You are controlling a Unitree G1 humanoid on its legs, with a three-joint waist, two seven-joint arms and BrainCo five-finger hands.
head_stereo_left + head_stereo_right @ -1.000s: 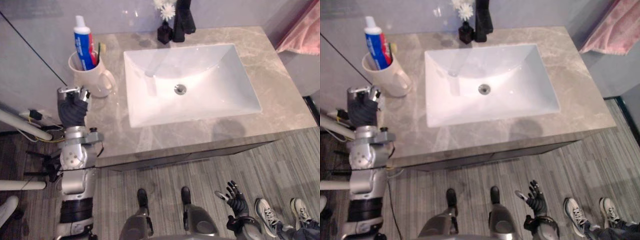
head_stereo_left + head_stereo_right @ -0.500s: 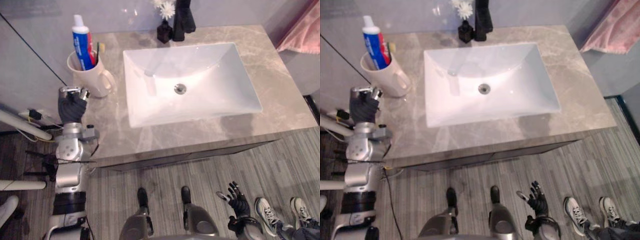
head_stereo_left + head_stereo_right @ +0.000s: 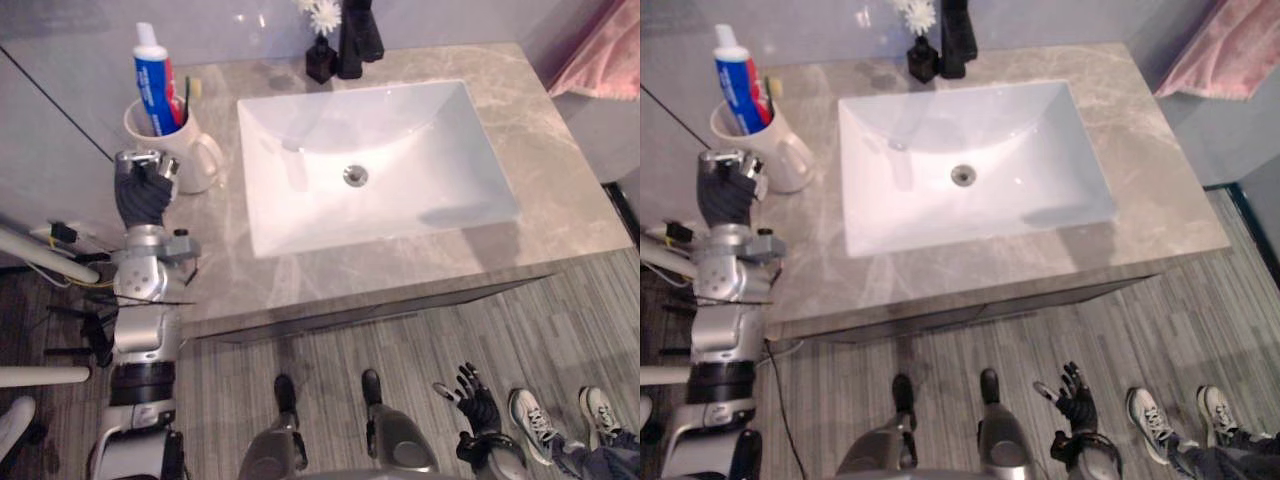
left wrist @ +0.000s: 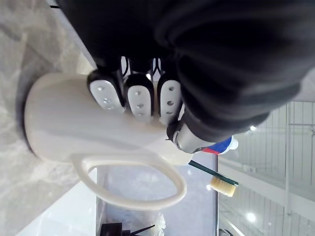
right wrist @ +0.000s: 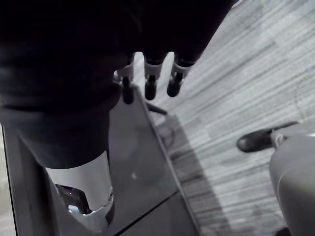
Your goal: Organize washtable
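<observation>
A cream mug [image 3: 188, 160] with a handle stands at the washtable's back left corner, holding a blue and red toothpaste tube [image 3: 154, 85] and a green toothbrush [image 3: 190, 96]. My left hand [image 3: 143, 192] is raised just in front of the mug, its fingers [image 4: 135, 98] curled into a fist, and its knuckles rest against the mug's side [image 4: 64, 128]. The handle loop stands free beside them. My right hand [image 3: 472, 397] hangs low over the floor in front of the cabinet, its fingers [image 5: 152, 81] straight and spread, holding nothing.
A white rectangular sink [image 3: 420, 120] fills the middle of the grey marble counter [image 3: 570, 190]. A black faucet [image 3: 358, 35] and a small black vase with a white flower [image 3: 320, 58] stand behind it. A pink towel [image 3: 610, 60] hangs at the far right. A person's shoes [image 3: 530, 420] stand at the lower right.
My left hand has edged up closer to the mug. The view has shifted a little. The right hand has stayed low and open.
</observation>
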